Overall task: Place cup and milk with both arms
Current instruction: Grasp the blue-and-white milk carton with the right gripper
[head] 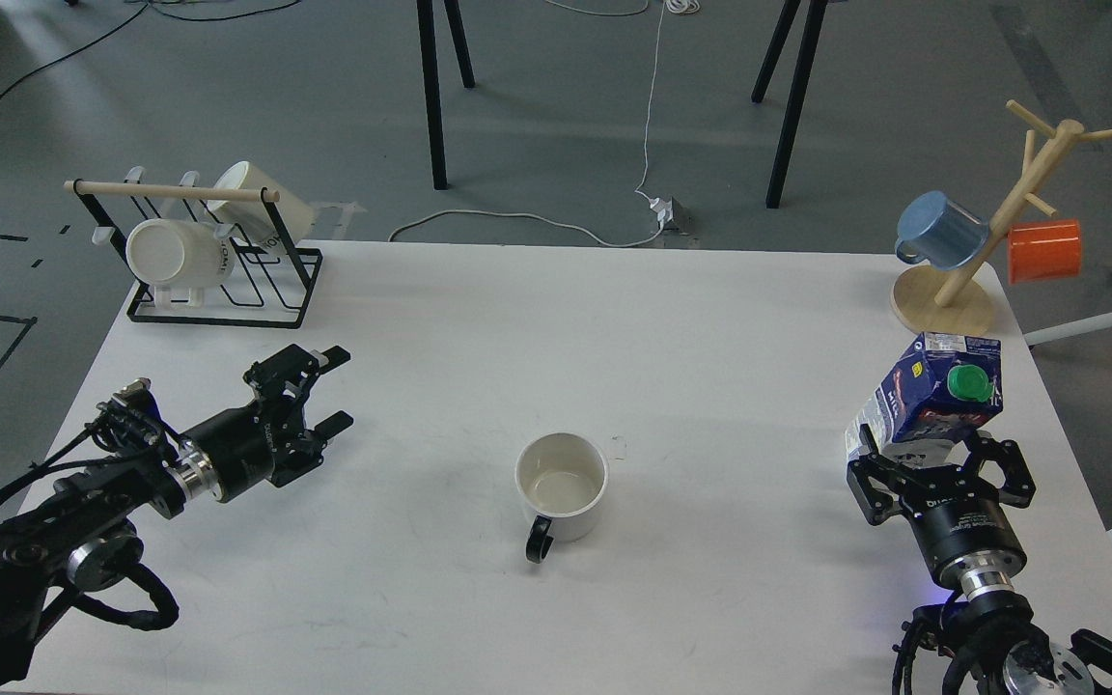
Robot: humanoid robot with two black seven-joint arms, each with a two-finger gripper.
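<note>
Grey floor with cables and black stand legs lies beyond a white table (710,319) that fills most of the view. On it, near the centre and toward six o'clock, the cup (562,486) stands upright and empty, its black handle pointing to six o'clock, with nothing touching it. At about three o'clock from the cup, close to the table's right edge, the milk (932,396) leans a little, its green cap facing up; the right gripper (937,461) is around its lower part, fingers pinching it or very nearly so. The left gripper (329,391), at nine o'clock from the cup and well apart from it, has its fingers spread and holds nothing. By my reading the carton is in hand or being taken, while the cup is not yet grasped, so most of the task is left. Open table lies between the cup and both arms. A wire rack (218,280) with white mugs sits at the ten o'clock corner and a wooden mug tree (952,290) at two o'clock, just beyond the carton.
</note>
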